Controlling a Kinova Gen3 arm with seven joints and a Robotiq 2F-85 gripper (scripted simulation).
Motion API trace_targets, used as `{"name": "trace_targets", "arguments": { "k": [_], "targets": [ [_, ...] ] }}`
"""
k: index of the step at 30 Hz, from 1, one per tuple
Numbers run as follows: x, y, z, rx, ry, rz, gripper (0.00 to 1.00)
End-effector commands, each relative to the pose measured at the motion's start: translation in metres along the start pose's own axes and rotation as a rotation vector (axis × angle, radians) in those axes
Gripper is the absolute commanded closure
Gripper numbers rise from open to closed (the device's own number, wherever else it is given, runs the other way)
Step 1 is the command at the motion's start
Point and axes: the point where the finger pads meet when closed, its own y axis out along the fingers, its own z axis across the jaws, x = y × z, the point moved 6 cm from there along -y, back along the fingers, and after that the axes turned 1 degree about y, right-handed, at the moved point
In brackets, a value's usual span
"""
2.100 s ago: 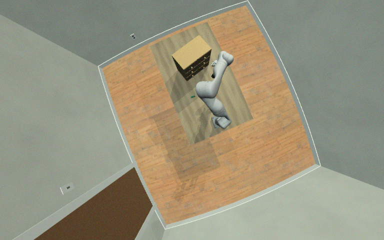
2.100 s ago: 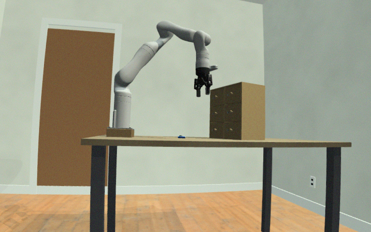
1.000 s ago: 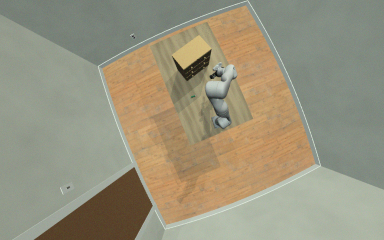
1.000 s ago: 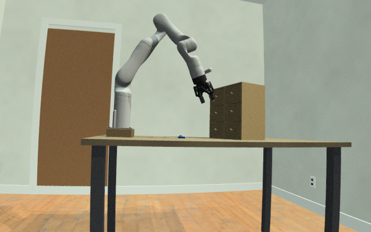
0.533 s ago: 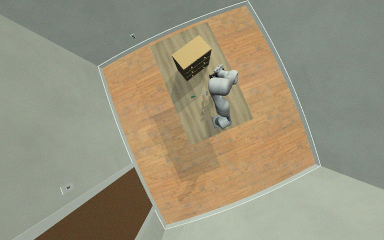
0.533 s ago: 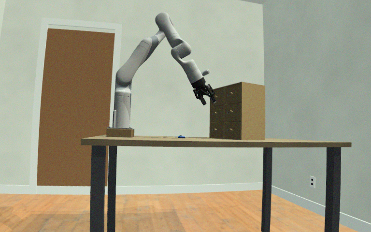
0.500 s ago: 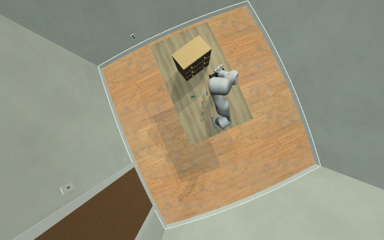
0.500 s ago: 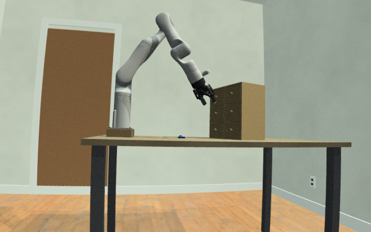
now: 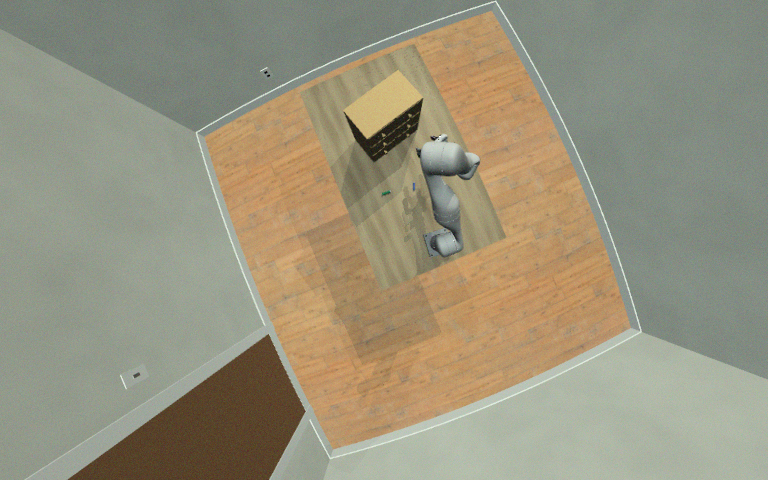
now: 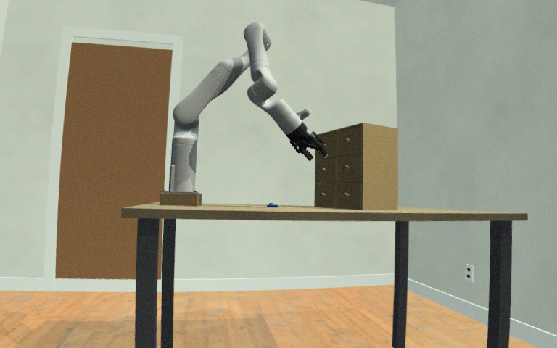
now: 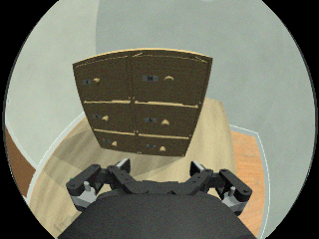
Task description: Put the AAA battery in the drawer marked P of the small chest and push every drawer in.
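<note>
The small chest (image 9: 384, 104) (image 10: 379, 168) (image 11: 116, 93) stands upright on the table, with its drawers pushed in. Small labels sit beside the knobs; I cannot surely read which is P. My gripper (image 9: 426, 145) (image 10: 317, 156) (image 11: 159, 167) is open and empty, tilted toward the chest front at upper-drawer height. In the exterior view it overlaps the chest; contact cannot be told. A small blue cylinder (image 9: 414, 186) (image 10: 273, 206) and a small green one (image 9: 386, 193) lie on the table before the chest. Which is the AAA battery is too small to tell.
The table (image 9: 368, 226) (image 10: 452, 215) carries the chest at one end and the arm's base (image 9: 430, 243) (image 10: 180, 199) near the other. The arm (image 9: 444, 158) (image 10: 258, 53) arches high over the table. The chest's shadow falls on the table beside it.
</note>
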Motion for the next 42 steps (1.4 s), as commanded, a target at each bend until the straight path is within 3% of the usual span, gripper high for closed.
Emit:
{"name": "trace_targets", "arguments": {
  "k": [1,6,8,23,42],
  "targets": [
    [0.02,0.006,0.005,0.005,0.029,0.015,0.0],
    [0.027,0.015,0.005,0.006,0.028,0.104,0.0],
    [0.027,0.015,0.005,0.006,0.028,0.104,0.0],
    [0.042,0.038,0.005,0.005,0.027,0.303,0.0],
    [0.048,0.048,0.005,0.005,0.027,0.387,0.0]
  ]
}}
